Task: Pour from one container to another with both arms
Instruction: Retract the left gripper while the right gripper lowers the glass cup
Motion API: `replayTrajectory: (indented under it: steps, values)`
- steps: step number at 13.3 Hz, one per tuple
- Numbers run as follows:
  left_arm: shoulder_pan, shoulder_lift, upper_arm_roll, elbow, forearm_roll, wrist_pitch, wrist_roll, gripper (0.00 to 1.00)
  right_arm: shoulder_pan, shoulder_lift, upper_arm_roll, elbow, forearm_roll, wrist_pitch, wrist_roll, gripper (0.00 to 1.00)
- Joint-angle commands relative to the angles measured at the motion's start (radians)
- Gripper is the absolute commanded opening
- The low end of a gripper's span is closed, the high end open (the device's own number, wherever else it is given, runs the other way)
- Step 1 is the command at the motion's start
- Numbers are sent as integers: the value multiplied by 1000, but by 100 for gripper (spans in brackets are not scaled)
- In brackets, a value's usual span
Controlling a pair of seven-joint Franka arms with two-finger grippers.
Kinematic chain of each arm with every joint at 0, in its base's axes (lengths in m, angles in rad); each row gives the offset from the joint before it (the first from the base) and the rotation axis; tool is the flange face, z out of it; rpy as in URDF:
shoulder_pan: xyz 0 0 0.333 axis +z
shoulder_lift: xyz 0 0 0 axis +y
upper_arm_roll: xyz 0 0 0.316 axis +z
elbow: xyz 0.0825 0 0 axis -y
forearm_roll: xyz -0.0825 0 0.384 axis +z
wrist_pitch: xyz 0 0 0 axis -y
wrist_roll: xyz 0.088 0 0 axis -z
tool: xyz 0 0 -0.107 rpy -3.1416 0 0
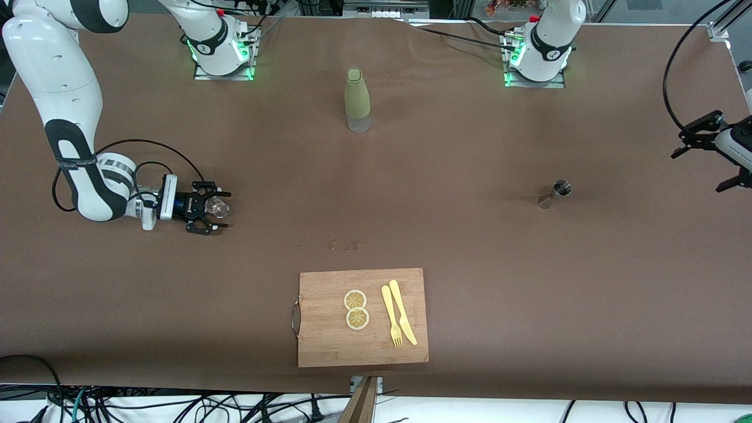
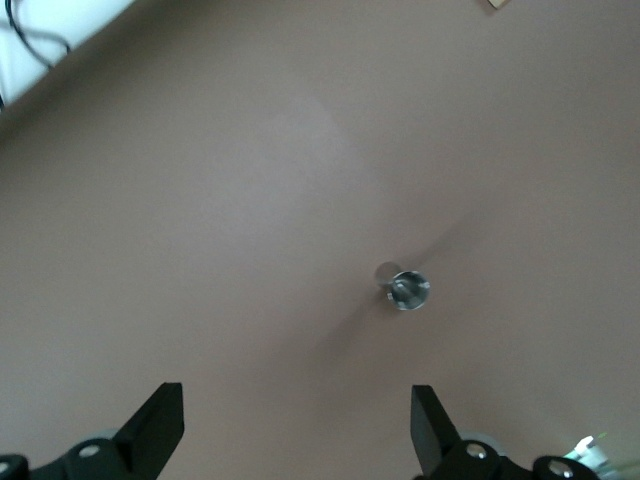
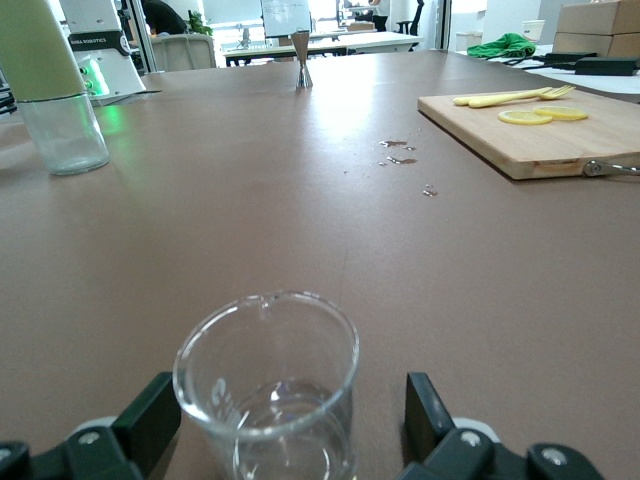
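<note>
Two open grippers, jigger (image 1: 554, 194) apart.

Steel jigger (image 1: 554, 194) upright on table, toward left arm's end; clear glass cup (image 1: 218, 207) upright toward right arm's end

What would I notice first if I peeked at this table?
The right gripper, open, sits low with the tiny glass cup standing between its fingers. The shiny jigger stands alone toward the left arm's end, where the left gripper hangs open. A cutting board holds lemon slices.
</note>
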Motion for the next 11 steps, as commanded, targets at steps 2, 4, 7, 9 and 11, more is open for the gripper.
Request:
replayTrajectory:
  steps: [2,4,7,9,11]
  values:
    - [1,-24,-27,7,-45,-107,-366,100,3,-25,-41,-8,-22,-2,-5,100]
    - [1,-24,-67,45,-37,-168,-535,100,3,-32,-64,-7,-39,-27,0,100]
    - [7,-2,-63,45,-19,-138,-498,100,3,-54,-84,6,-49,-56,3,100]
    - [13,-1,-61,45,-20,-129,-334,100,1,-71,-97,25,-81,-91,53,100]
    - [21,1,-57,45,-31,-130,-300,100,1,-106,-106,44,-120,-97,90,100]
